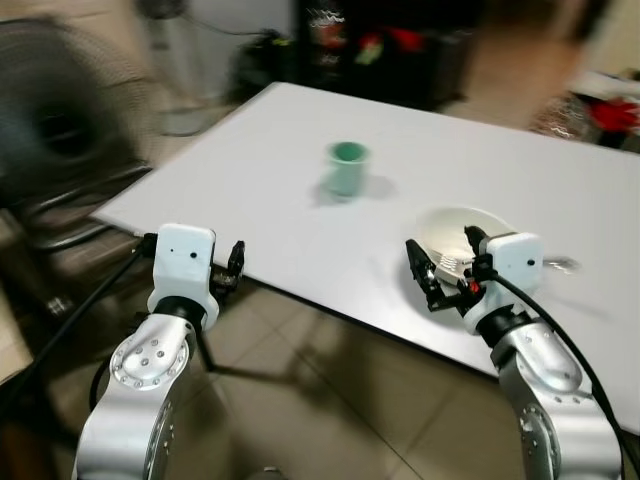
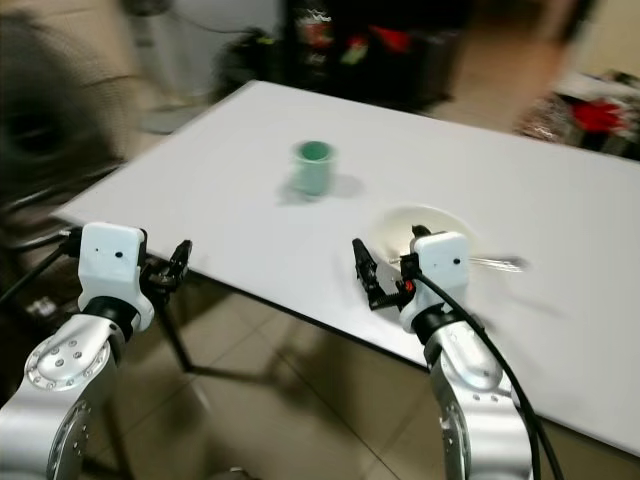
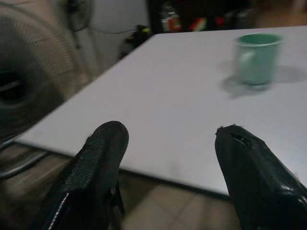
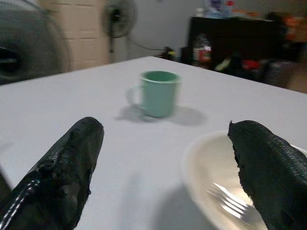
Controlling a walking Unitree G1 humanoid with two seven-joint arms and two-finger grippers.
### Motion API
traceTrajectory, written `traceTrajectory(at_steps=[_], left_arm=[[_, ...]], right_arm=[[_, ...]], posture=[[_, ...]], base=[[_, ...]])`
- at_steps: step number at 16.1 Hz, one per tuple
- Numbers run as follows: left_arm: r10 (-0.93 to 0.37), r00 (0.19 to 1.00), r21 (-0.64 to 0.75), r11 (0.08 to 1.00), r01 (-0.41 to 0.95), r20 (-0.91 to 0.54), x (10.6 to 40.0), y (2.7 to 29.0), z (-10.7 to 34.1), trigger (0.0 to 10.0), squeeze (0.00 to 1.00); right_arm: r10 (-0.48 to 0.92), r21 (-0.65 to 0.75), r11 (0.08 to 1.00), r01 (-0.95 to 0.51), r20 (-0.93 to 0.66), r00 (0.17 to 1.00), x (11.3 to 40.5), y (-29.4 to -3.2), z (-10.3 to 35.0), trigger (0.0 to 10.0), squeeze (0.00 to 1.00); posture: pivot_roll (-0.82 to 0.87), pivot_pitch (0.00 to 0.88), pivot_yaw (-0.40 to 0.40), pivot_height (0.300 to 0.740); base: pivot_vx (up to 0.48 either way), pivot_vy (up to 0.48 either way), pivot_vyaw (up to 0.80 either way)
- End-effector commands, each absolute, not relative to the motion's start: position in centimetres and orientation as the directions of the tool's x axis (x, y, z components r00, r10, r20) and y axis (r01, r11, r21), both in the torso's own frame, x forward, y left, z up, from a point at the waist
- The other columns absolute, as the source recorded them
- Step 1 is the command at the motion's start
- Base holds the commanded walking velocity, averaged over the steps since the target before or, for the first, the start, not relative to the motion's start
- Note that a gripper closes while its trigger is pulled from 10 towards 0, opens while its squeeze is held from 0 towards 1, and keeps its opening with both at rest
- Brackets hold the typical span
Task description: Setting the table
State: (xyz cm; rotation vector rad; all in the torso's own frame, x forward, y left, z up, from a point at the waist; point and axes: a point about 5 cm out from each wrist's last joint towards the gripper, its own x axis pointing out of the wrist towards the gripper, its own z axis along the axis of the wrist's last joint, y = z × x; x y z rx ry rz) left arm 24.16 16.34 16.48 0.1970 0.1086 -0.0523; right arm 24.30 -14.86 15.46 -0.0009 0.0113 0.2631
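Note:
A green mug (image 1: pixel 348 167) stands upright near the middle of the white table (image 1: pixel 300 120). To its right a white bowl (image 1: pixel 455 232) holds a silver fork (image 4: pixel 230 201), whose handle (image 1: pixel 560 264) sticks out to the right. My right gripper (image 1: pixel 441 272) is open at the bowl's near rim, well above the tabletop. My left gripper (image 1: pixel 234 268) is open and empty off the table's near left edge, over the floor. The left wrist view has the mug (image 3: pixel 257 58) far ahead across bare tabletop.
A big standing fan (image 1: pixel 55 120) and a chair frame are close on the left. Dark shelves with clutter (image 1: pixel 380 45) stand behind the table. Tiled floor (image 1: pixel 330 400) lies below my arms. Red and mixed items (image 1: pixel 610 115) sit at the far right.

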Motion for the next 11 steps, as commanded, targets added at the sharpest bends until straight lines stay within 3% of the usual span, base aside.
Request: traceTrajectory(at_steps=[1, 6, 7, 11], left_arm=[[-0.034, 0.995, 0.207, 0.977, 0.053, -0.097, 24.1, 16.5, 16.8, 10.0, 0.00], [-0.035, 0.995, 0.221, 0.974, 0.054, -0.091, 24.4, 16.5, 17.1, 10.0, 0.00], [-0.045, 0.996, 0.238, 0.969, 0.063, -0.080, 24.6, 16.6, 17.5, 10.0, 0.00], [-0.035, 0.997, 0.254, 0.966, 0.052, -0.071, 24.9, 17.0, 18.0, 10.0, 0.00]], right_arm=[[0.241, 0.016, 0.971, -0.240, -0.038, 0.970, 24.4, -14.9, 14.9, 10.0, 1.00], [0.189, 0.023, 0.982, -0.189, -0.001, 0.982, 24.8, -15.2, 14.6, 10.0, 1.00], [0.144, -0.036, 0.989, -0.144, 0.003, 0.990, 25.0, -15.5, 14.5, 10.0, 1.00], [0.221, 0.024, 0.975, -0.221, -0.042, 0.974, 25.0, -14.9, 14.3, 10.0, 1.00]], posture=[[-0.06, 0.000, 0.009, 0.740], [-0.05, 0.000, 0.013, 0.740], [-0.05, 0.001, 0.014, 0.740], [-0.04, 0.000, 0.014, 0.740]], base=[[0.000, 0.000, 0.80], [0.000, 0.256, 0.80], [0.000, 0.319, 0.80], [0.000, 0.315, 0.64]])
